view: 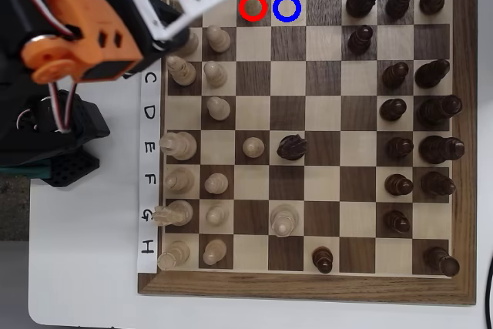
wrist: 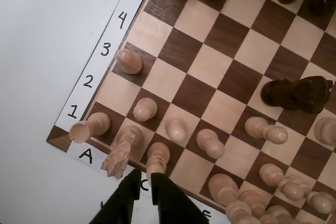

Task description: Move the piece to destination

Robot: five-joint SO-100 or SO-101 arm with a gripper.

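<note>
Pale pawn [view: 253, 5] on red-ringed square, beside blue-ringed destination [view: 286, 8].

My wrist camera looks steeply down, close over the brown-and-cream wooden chessboard [wrist: 231, 72], its A1 corner at seven o'clock. My overhead camera views the whole chessboard [view: 308, 283] from farther up; both share that corner.

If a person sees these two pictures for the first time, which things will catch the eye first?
In the overhead view the bright orange arm fills the upper left corner, over the edge of the chessboard. Next come two drawn rings in the top row: a red circle around a pale pawn and a blue circle on the empty square beside it. In the wrist view the dark gripper hangs by the board's corner.
</note>
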